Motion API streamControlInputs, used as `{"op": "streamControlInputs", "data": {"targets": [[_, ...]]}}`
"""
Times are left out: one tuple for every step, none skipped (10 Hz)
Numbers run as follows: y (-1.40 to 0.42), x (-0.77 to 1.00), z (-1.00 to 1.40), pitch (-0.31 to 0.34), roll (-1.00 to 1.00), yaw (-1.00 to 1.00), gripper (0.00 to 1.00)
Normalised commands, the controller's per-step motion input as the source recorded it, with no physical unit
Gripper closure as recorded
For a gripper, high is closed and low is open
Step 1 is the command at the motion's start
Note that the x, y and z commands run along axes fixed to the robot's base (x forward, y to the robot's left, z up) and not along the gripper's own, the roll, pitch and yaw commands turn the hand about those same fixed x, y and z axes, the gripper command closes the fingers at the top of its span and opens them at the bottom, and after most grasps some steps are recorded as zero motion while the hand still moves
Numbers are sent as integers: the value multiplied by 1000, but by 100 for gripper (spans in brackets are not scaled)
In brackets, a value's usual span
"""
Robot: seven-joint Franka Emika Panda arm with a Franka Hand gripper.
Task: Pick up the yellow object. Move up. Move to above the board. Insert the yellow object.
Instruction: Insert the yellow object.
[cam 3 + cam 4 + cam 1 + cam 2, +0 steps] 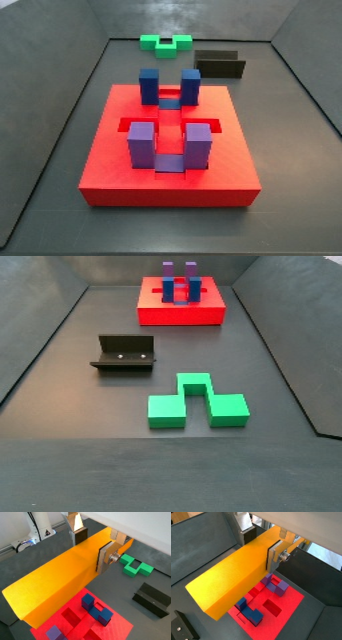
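Yellow object (57,577): a long orange-yellow bar, nearest the wrist cameras and filling both wrist views; it hangs in the air, high above the board.
Gripper (93,544): its two flat silver fingers (105,557) press on the two long sides of the bar near its middle — it is clenched on the bar. Both side views show no gripper and no bar at all, so they must be up high.
Board (77,619): the big red slab lies right below the bar, seen in both wrist views.
Blue blocks (170,86) and purple blocks (170,143): two pairs standing on the board, with a gap between each pair.
What matters next: the bar has to go straight down — its long side must line up with a slot. I cannot tell yet if it does.
Green block (195,402): on the floor, well away from the board.
Fixture (123,353): dark bracket on the floor, between the green block and the board.
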Motion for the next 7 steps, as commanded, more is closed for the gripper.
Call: {"op": "streamControlInputs", "data": {"targets": [[-63, 0, -251, -101, -46, -9, 100], [-103, 0, -306, -167, -99, -11, 100], [-69, 0, -326, -224, -133, -49, 100], [-89, 0, -326, -227, -119, -69, 100], [-117, 0, -377, -250, -113, -63, 100], [-77, 0, -434, -269, -134, -23, 100], [-86, 0, -509, -260, -104, 0, 100]]}}
